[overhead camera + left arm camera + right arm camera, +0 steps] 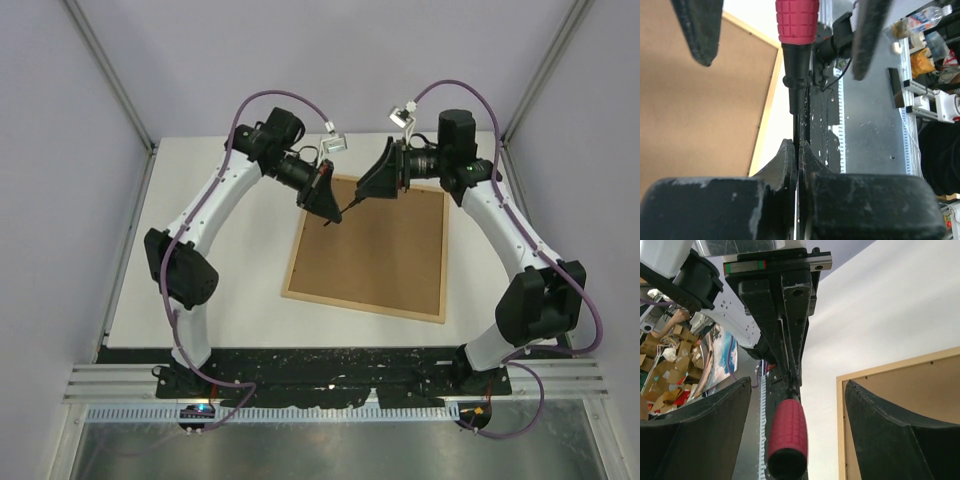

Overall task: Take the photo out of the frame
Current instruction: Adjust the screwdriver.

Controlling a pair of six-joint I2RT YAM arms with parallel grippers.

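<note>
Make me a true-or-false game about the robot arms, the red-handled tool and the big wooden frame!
1. The left end effector is shut on the black shaft of the red-handled tool. True.
2. The right end effector squeezes the red handle. False: its fingers stand open on either side.
3. The large light-wood rectangular picture frame shows its brown fibreboard back. True.
4. The frame leans upright against the wall. False: it lies flat on the white table.

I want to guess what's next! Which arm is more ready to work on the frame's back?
Probably the left gripper: its jaws are shut on the red-handled tool, over a corner of the frame. The right gripper has its jaws open around the handle, gripping nothing.
</note>
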